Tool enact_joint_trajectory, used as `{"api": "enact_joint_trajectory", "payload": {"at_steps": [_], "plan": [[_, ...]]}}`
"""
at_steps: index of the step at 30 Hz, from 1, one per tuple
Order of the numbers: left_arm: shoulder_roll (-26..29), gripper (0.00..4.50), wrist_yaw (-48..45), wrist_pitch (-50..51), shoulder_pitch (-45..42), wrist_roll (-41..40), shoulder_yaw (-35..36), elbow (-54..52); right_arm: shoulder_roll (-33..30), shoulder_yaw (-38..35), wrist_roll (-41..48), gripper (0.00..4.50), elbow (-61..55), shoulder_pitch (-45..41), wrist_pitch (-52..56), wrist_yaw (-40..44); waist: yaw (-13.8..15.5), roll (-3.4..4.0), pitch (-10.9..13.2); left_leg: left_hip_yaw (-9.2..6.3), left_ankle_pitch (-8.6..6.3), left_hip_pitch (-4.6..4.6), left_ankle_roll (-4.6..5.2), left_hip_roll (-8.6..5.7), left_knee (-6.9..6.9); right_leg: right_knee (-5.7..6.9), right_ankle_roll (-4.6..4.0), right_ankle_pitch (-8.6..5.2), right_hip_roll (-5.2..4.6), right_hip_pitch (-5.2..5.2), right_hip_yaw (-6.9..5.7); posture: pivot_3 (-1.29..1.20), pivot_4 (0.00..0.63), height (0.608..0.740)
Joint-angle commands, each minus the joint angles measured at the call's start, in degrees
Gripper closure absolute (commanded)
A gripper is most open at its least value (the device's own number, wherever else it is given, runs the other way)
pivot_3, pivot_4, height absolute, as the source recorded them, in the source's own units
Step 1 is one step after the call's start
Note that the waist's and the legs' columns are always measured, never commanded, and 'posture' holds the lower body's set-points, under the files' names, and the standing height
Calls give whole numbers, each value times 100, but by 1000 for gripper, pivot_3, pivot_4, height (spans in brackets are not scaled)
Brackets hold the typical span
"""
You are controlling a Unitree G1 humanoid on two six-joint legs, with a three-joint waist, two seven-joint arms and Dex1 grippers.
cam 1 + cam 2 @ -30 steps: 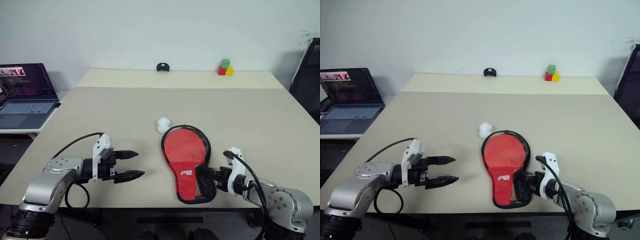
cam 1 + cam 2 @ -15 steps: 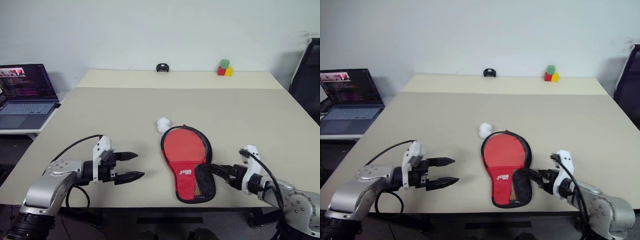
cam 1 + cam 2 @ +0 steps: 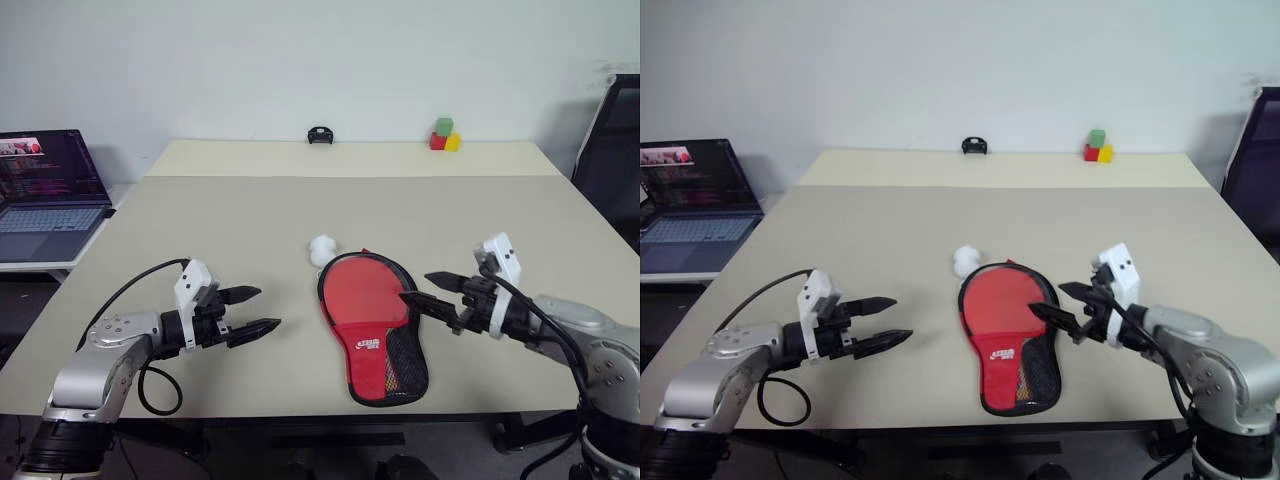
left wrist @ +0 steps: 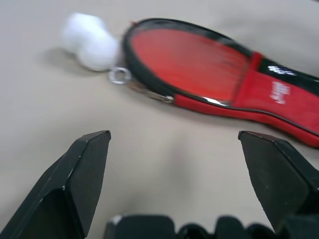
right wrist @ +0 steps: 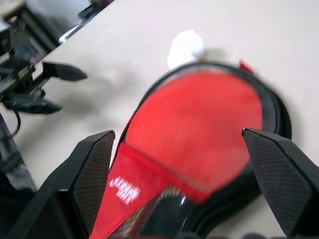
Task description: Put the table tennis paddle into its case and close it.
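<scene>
The case (image 3: pixel 372 325) lies flat near the front edge of the beige table (image 3: pixel 220 220), round end away from the robot, narrow end toward it. Its red face with the white logo is up, and black mesh covers the right part of the narrow end. Is the table tennis paddle inside? Hard to say: the round red area ringed in black could be fabric or rubber, and no wooden edge or handle can be made out in any view. At the round end the left wrist view catches a small metal ring (image 4: pixel 119 75) and a strip of zipper lying loose on the table, so that part of the rim looks unzipped (how far round it runs is hidden).

The left gripper (image 3: pixel 256 310) hangs just above the table, well to the left of the case, fingers spread, nothing between them. The right gripper (image 3: pixel 422 288) is lifted over the case's right edge, pointing across it, fingers also wide apart and empty; whether a tip grazes the fabric cannot be told.

Something white (image 3: pixel 323 250) sits touching the case's far left rim; it reads as one ball or two pressed together. A laptop (image 3: pixel 45 190) at far left is cut off by the frame.
</scene>
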Motion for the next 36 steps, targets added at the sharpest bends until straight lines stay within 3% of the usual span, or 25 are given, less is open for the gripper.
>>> {"api": "enact_joint_trajectory", "payload": {"at_steps": [1, 11, 19, 30, 36], "plan": [[-119, 0, 452, -204, -99, 91, 339, -16, 3, 692, -323, 13, 505, -464, -782, 283, 2, -1, 0, -1, 0, -1, 0, 1, 0, 0, 0, 0, 0, 0, -1, 0, 150, 740], [-145, 0, 959, -187, -220, 225, 467, 49, 679, 2249, -1480, 13, 2360, -974, -2423, 514, 20, -3, 1, -3, 0, -9, -1, -2, 3, -4, -1, 1, -5, -5, -3, 0, 150, 740], [-374, 0, 1186, -105, -1337, 556, 11, 853, 1030, 2277, -2150, 13, 3265, -994, -2955, 128, 50, -3, 1, -6, 2, -12, -4, -9, 6, 0, -1, 1, -7, -7, -8, 0, 150, 740], [-1360, 0, 589, -994, -3677, 1364, -926, 3812, 1285, 2103, -2209, 13, 3094, -779, -2865, -122, 9, -5, 0, -6, 12, -14, -19, -11, 7, 2, -1, 1, 2, -11, -11, 0, 150, 740], [-1993, 0, 1114, -1792, -4847, 2083, -1129, 6031, 1455, 2004, -2171, 13, 2873, -590, -2736, -309, 15, -8, 0, -3, 12, -18, -18, -11, 8, 2, 0, 1, 5, -15, -17, 0, 150, 740]]}}
